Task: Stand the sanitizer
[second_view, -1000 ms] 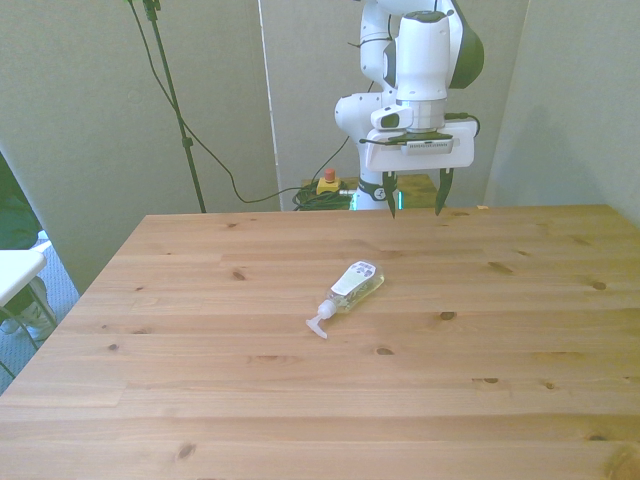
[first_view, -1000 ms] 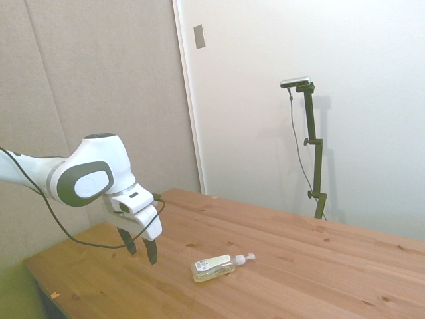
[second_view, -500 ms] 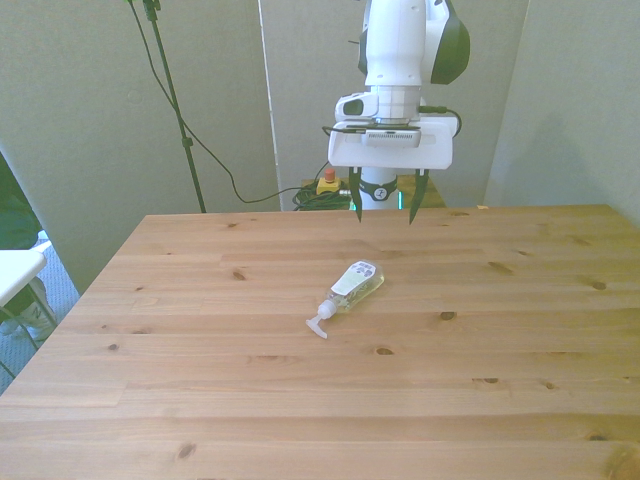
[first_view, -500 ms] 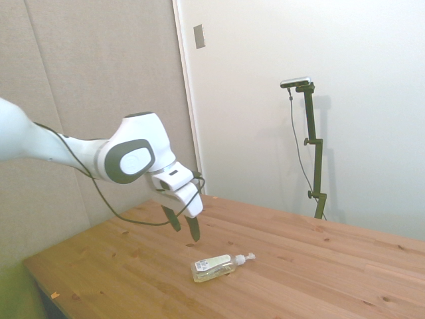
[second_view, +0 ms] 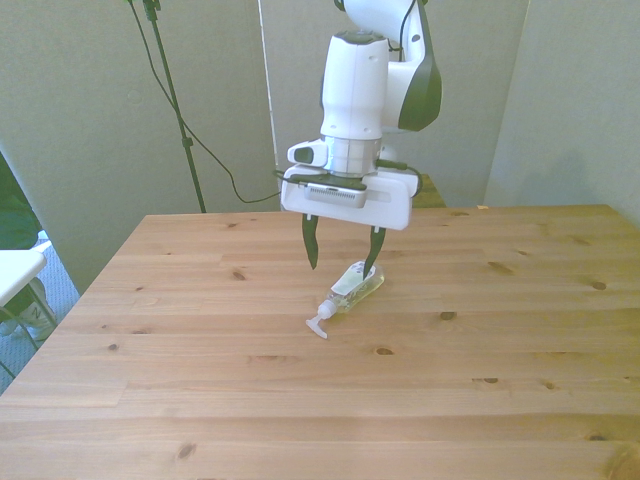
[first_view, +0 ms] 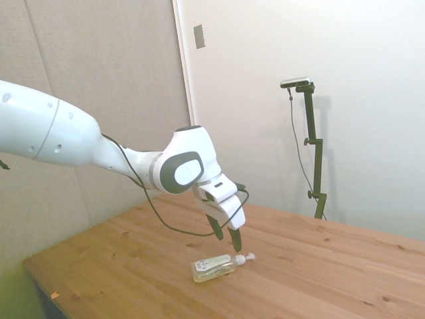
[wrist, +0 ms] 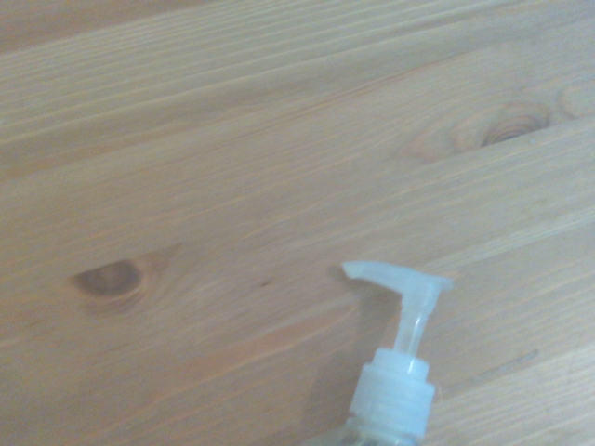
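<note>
The sanitizer (first_view: 214,266) lies on its side on the wooden table (first_view: 332,279), its white pump top pointing away from the arm in the side view. The front view shows the sanitizer (second_view: 352,286) near the table's middle, pump end toward the camera. My gripper (first_view: 227,240) hangs open a little above the bottle's pump end. In the front view my gripper (second_view: 341,256) hovers over the bottle, one finger in front of its body. The wrist view shows the sanitizer (wrist: 402,358) by its pump and neck on the wood, close below.
The table (second_view: 200,380) is bare wood around the bottle. Cables and a yellow box with a red button sit behind the table's far edge. A white surface (second_view: 15,270) shows at the front view's left edge.
The arm has swung out over the table. My gripper went from near the table's edge by the robot to just above the lying sanitizer, still open. The bottle has not moved.
</note>
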Controlling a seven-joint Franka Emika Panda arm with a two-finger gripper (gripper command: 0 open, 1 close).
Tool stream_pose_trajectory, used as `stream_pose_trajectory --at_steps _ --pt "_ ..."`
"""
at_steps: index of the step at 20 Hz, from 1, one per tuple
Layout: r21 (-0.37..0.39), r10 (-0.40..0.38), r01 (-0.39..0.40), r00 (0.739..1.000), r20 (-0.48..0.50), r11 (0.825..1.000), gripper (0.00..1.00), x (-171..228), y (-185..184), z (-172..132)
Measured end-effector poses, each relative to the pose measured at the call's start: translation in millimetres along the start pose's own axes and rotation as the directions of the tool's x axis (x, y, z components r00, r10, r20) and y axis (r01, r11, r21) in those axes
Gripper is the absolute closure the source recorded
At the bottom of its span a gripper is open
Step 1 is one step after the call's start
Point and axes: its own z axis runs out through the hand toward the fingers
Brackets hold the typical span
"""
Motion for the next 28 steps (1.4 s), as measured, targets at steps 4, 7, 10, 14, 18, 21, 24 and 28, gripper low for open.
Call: stream_pose_trajectory --at_steps 4,7,10,14,18,21,24,28 --pt "-0.019 0.033 -0.033 0.999 -0.006 0.999 0.00 12 -8 32" --pt "-0.033 0.040 -0.040 0.999 -0.006 0.999 0.00 18 -8 46" --pt "-0.040 0.043 -0.043 0.999 -0.004 0.998 0.00 19 -9 56" --pt "-0.049 0.050 -0.050 0.999 -0.002 0.998 1.00 21 -7 66" --pt "-0.047 0.064 -0.063 0.998 0.004 0.997 1.00 23 -5 67" --pt "-0.044 0.075 -0.074 0.997 0.011 0.996 1.00 24 -4 68" --pt "-0.042 0.082 -0.081 0.997 0.016 0.996 1.00 25 -3 68" --pt "-0.040 0.084 -0.083 0.996 0.019 0.996 1.00 26 -2 68"
